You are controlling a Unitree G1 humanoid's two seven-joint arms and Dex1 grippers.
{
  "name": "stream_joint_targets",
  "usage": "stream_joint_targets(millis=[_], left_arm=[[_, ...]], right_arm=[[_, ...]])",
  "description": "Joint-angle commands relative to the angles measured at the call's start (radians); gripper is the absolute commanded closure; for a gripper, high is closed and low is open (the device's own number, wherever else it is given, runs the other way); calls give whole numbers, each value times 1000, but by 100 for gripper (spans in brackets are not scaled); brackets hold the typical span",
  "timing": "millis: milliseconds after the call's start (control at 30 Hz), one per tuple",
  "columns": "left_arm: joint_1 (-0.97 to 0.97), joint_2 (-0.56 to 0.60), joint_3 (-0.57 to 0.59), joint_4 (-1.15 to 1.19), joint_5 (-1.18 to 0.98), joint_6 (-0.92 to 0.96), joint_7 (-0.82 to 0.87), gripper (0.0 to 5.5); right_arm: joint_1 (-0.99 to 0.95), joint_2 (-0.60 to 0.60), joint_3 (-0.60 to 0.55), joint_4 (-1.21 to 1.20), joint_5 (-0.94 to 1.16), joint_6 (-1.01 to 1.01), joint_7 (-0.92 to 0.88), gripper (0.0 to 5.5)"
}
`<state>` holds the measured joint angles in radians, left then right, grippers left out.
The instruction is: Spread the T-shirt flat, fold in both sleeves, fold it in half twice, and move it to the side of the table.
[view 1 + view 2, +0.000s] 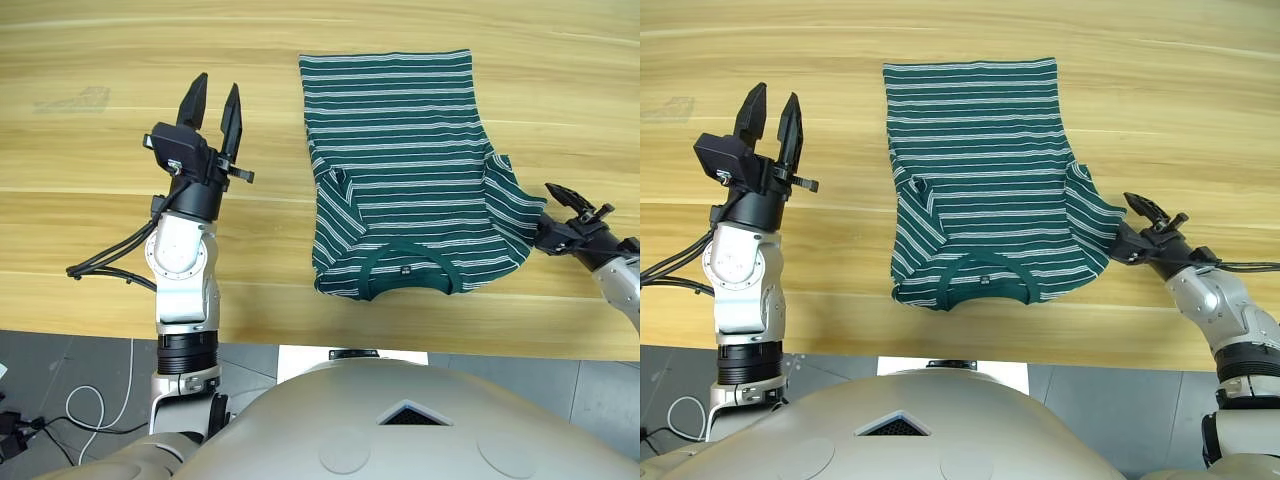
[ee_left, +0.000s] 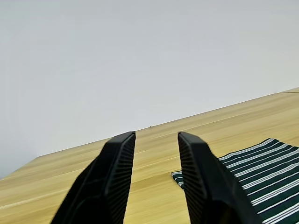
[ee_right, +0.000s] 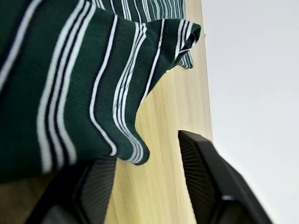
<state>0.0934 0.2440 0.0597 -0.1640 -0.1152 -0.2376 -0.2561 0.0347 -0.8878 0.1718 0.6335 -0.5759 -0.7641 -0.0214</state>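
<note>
The T-shirt [image 1: 400, 150], dark green with white stripes, lies on the wooden table [image 1: 100, 200] with its collar [image 1: 405, 262] toward me and its hem at the far side. Its left sleeve is folded in over the body. My left gripper [image 1: 217, 88] is held up to the left of the shirt, open and empty, fingers pointing away from me. My right gripper [image 1: 548, 205] sits at the shirt's right sleeve [image 1: 1090, 215], open. In the right wrist view the sleeve's edge [image 3: 126, 140] drapes over one finger, and bare wood shows between the fingers.
The table's front edge runs just below the collar. Bare wood stretches wide to the left of the shirt and beyond its hem. A plain wall [image 2: 140, 56] stands behind the table's far edge.
</note>
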Motion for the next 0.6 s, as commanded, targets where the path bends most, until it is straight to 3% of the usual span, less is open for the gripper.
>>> stream_joint_targets(millis=[33,367,600], left_arm=[[-9,-6,-3,4,-6,9,-8,381],[17,-16,-2,14,-10,-7,-19,381],[20,-23,-4,34,-10,-15,-28,381]], right_arm=[[5,15,46,31,-37,6,12,389],[-18,26,67,63,-24,14,-9,543],[-1,40,23,-4,64,-8,-15,548]])
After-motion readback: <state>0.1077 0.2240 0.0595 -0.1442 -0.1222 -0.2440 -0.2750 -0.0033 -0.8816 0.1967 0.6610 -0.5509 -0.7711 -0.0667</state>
